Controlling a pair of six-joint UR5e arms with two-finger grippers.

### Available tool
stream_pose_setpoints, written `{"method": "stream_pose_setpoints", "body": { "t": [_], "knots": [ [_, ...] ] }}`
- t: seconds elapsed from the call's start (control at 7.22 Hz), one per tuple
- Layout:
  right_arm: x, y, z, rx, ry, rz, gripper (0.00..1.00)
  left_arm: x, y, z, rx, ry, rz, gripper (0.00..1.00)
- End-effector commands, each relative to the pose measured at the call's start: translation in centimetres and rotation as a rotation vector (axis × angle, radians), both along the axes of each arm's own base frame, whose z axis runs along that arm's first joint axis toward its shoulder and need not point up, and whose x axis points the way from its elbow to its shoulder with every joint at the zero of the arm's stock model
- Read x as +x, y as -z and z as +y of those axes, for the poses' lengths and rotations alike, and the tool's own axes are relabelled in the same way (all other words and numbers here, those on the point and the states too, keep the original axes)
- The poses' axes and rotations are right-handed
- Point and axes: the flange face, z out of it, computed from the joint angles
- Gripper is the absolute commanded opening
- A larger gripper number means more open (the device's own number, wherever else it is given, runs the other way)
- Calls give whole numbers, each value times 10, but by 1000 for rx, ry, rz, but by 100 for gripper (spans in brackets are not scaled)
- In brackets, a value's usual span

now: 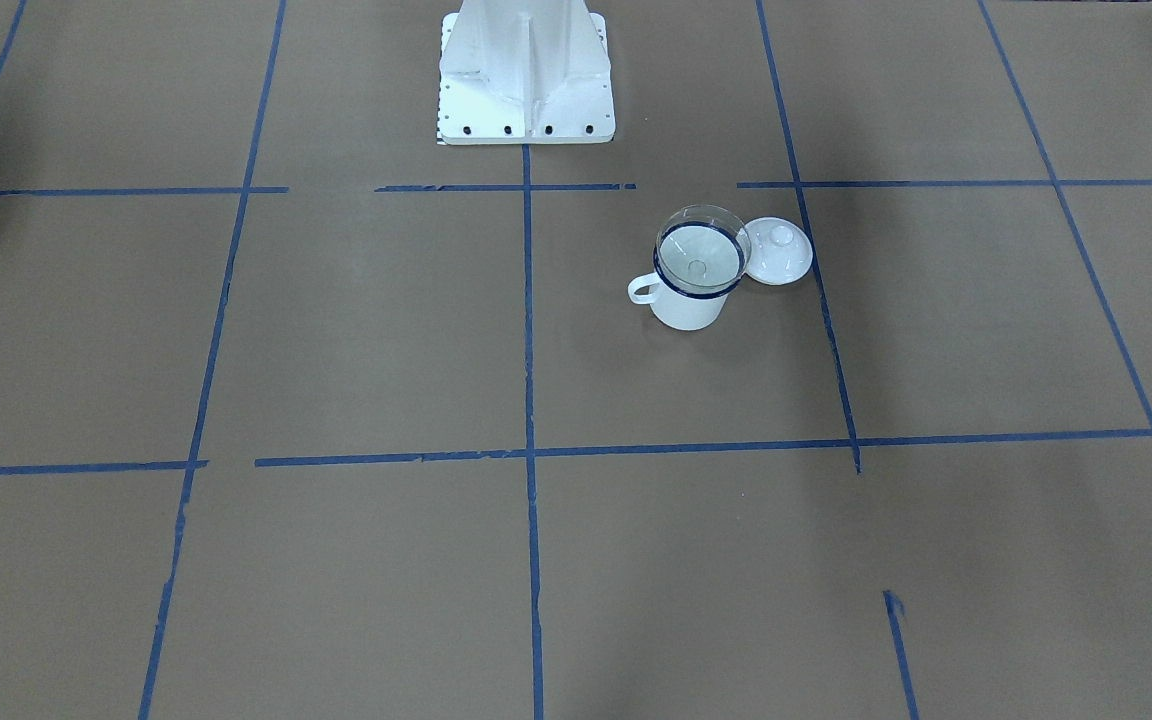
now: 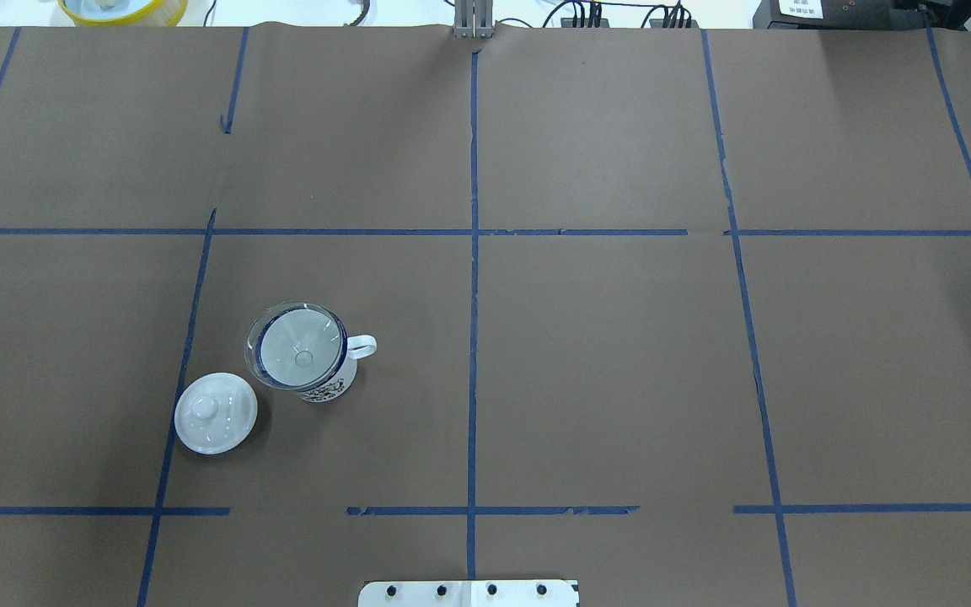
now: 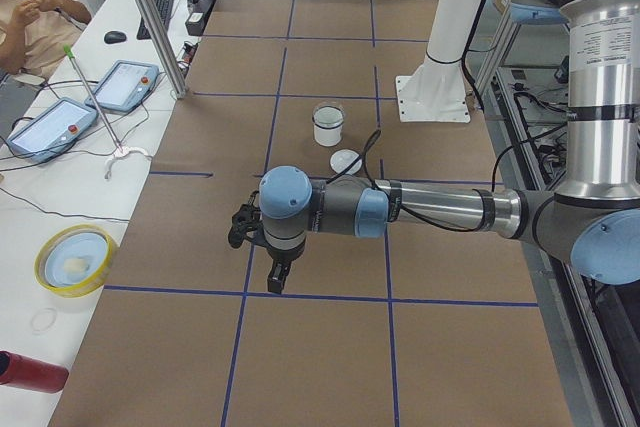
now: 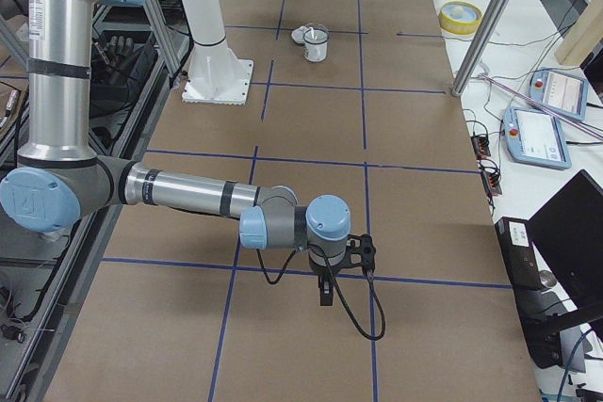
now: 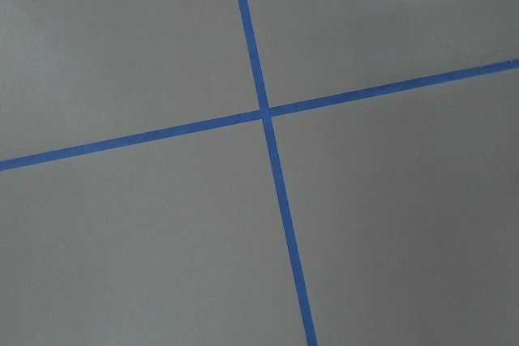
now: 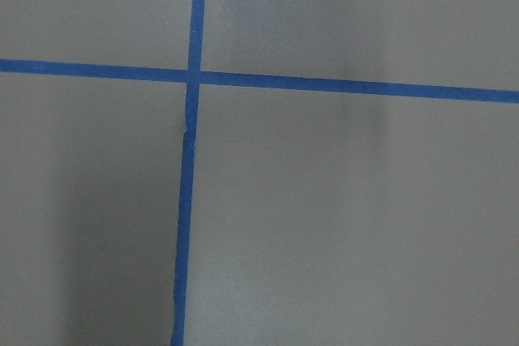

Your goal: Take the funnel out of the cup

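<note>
The white enamel cup (image 1: 686,308) with a dark blue rim stands upright on the brown table, on my left side. It also shows in the overhead view (image 2: 327,388), handle toward the table's middle. The clear funnel (image 1: 701,252) sits in its mouth, rim resting on the cup's rim, seen from overhead too (image 2: 298,346). My left gripper (image 3: 276,273) shows only in the exterior left view, high over the table and far from the cup. My right gripper (image 4: 325,291) shows only in the exterior right view, far from the cup. I cannot tell whether either is open or shut.
A round white knobbed lid (image 2: 216,413) lies on the table right beside the cup, toward the table's left end. The white robot base (image 1: 526,70) stands at the near edge. A yellow bowl (image 3: 75,259), control tablets (image 3: 128,85) and an operator (image 3: 35,12) are beyond the far edge.
</note>
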Motion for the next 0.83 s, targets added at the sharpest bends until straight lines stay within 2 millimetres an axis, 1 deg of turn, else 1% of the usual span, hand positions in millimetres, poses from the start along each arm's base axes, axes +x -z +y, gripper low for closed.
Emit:
{"method": "stream_pose_setpoints", "body": {
  "t": [0.0, 0.28, 0.42, 0.55, 0.69],
  "knots": [
    [0, 0, 0, 0, 0, 0, 100, 0, 1, 2, 2, -3, -1, 100],
    [0, 0, 0, 0, 0, 0, 100, 0, 20, 5, 38, -3, -1, 100],
    [0, 0, 0, 0, 0, 0, 100, 4, 24, 3, 49, -12, -1, 100],
    [0, 0, 0, 0, 0, 0, 100, 6, 39, 1, 78, -12, 13, 100],
    [0, 0, 0, 0, 0, 0, 100, 6, 48, -1, 93, -11, 16, 100]
  ]
}}
